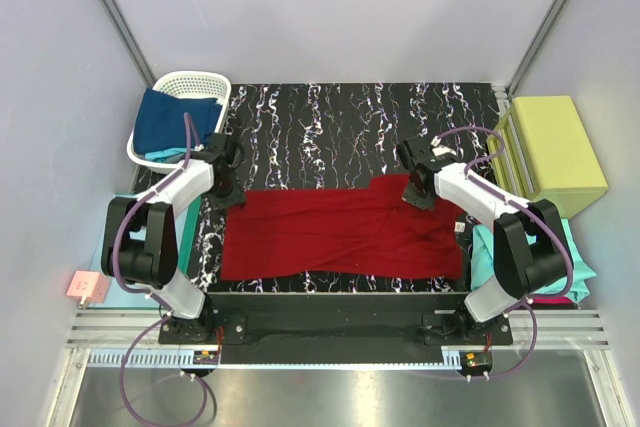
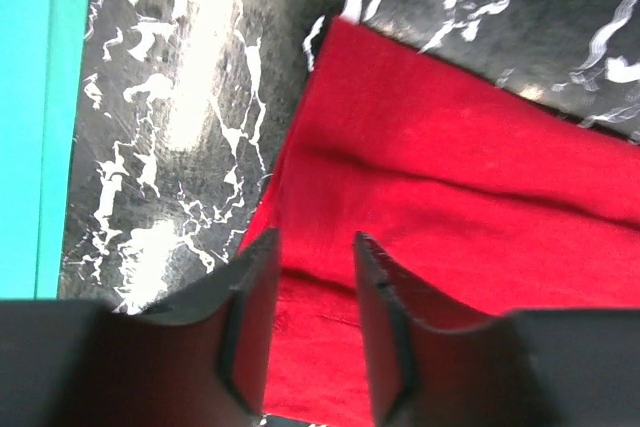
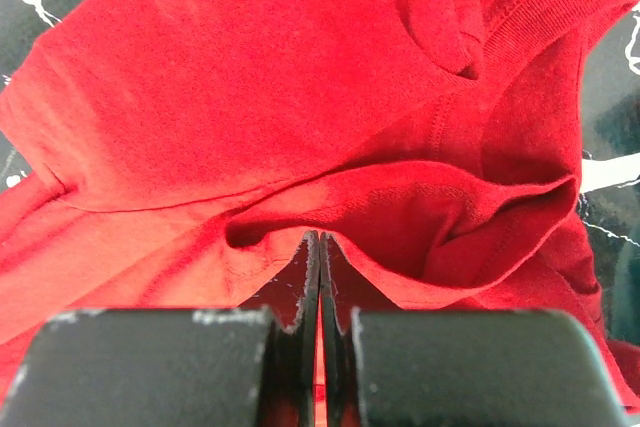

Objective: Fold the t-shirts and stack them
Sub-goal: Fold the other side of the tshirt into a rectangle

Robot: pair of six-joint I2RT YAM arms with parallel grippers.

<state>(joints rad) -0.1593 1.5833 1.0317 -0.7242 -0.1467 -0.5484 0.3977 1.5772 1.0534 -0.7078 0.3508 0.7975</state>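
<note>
1. Right gripper, its fingers pressed together, pinches a fold of the dark red t-shirt, which lies spread across the marbled table.
2. Left gripper hangs part-open over the shirt's left corner, holding nothing.
3. Navy t-shirt fills the white basket at far left; yellow-green box stands at right.

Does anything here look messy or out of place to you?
Mostly tidy. The red t-shirt lies flat, but its right end is bunched into folds at the shut jaws of the right gripper. A teal t-shirt lies crumpled by that arm's base.
</note>
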